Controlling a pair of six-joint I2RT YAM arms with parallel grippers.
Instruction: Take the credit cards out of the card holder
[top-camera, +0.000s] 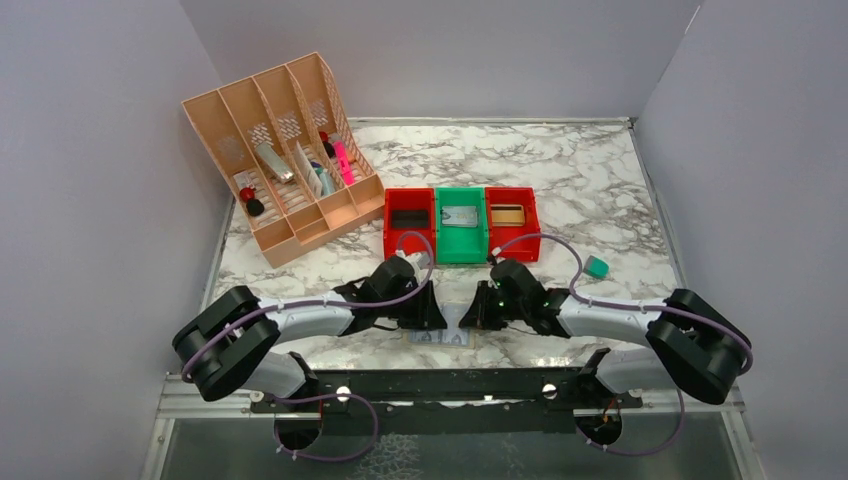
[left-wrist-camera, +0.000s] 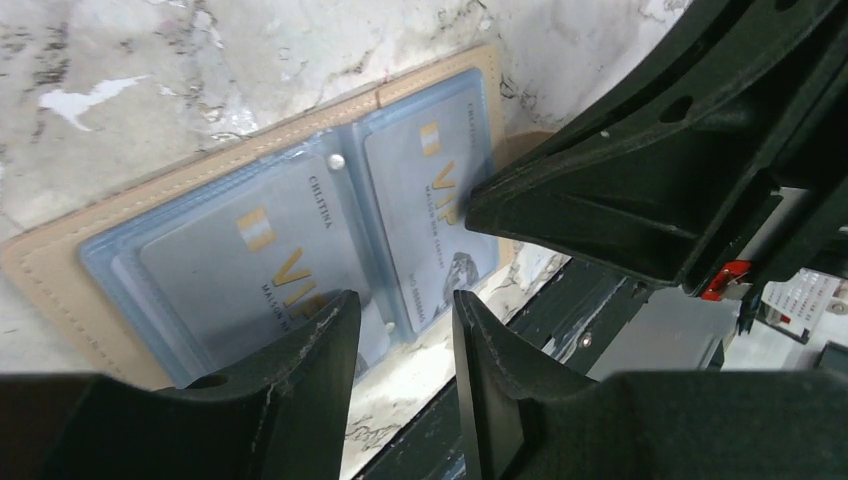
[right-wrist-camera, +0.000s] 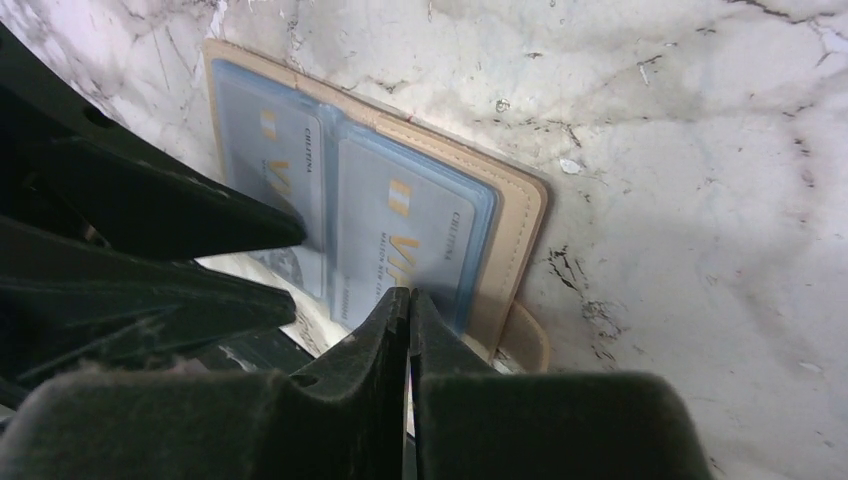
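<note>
The card holder (top-camera: 441, 338) lies open and flat at the table's near edge, tan border around pale blue panels. It shows in the left wrist view (left-wrist-camera: 60, 270) and the right wrist view (right-wrist-camera: 515, 215). Each panel holds a grey VIP card: a left card (left-wrist-camera: 255, 255) and a right card (left-wrist-camera: 430, 190). My left gripper (left-wrist-camera: 405, 305) is open and empty, its jaws over the near edge of the left panel. My right gripper (right-wrist-camera: 408, 293) is shut, with nothing visible between its jaws, and its tip rests at the near edge of the right card (right-wrist-camera: 410, 225).
Three bins stand mid-table: red (top-camera: 409, 222), green (top-camera: 461, 228), red (top-camera: 511, 218), each with something flat inside. A peach file organizer (top-camera: 285, 160) with assorted objects stands back left. A small green object (top-camera: 597, 267) lies right. A black rail (top-camera: 450, 385) runs along the near edge.
</note>
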